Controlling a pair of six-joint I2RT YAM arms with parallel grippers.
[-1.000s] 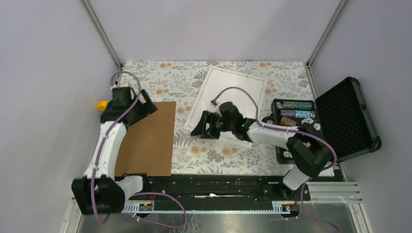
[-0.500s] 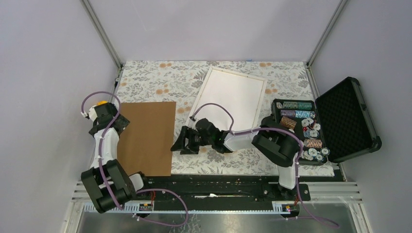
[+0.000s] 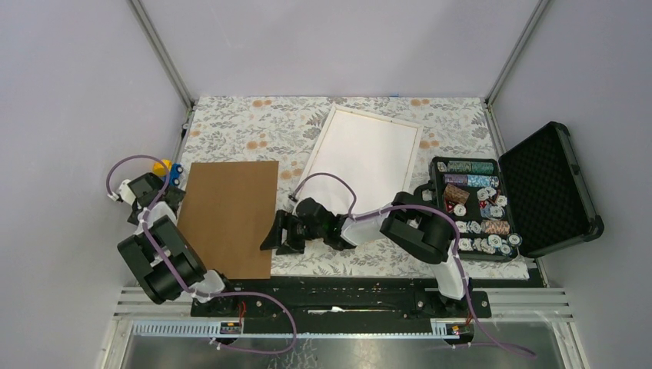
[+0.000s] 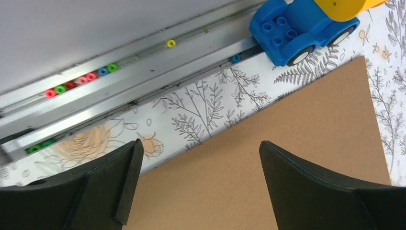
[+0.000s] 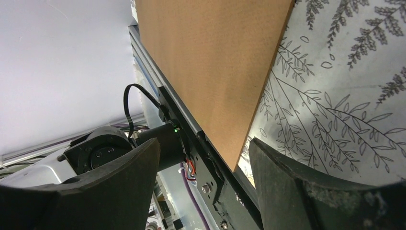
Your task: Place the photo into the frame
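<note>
frame (image 3: 366,156): thin-rimmed white rectangle, white across its middle, lying flat and slightly askew at the far centre of the desk (image 3: 246,131), between the brown board (image 3: 231,219) and the open chip case (image 3: 473,207).
right arm (image 3: 369,223): stretched low leftward across the desk.
right tool (image 3: 278,234): jaws partly apart, gripping nothing, at the board's near right edge.
left arm (image 3: 158,254): folded back at the desk's left edge.
left tool (image 4: 198,158): jaws wide, empty, over the board's left edge near a toy car (image 4: 297,28).
</note>
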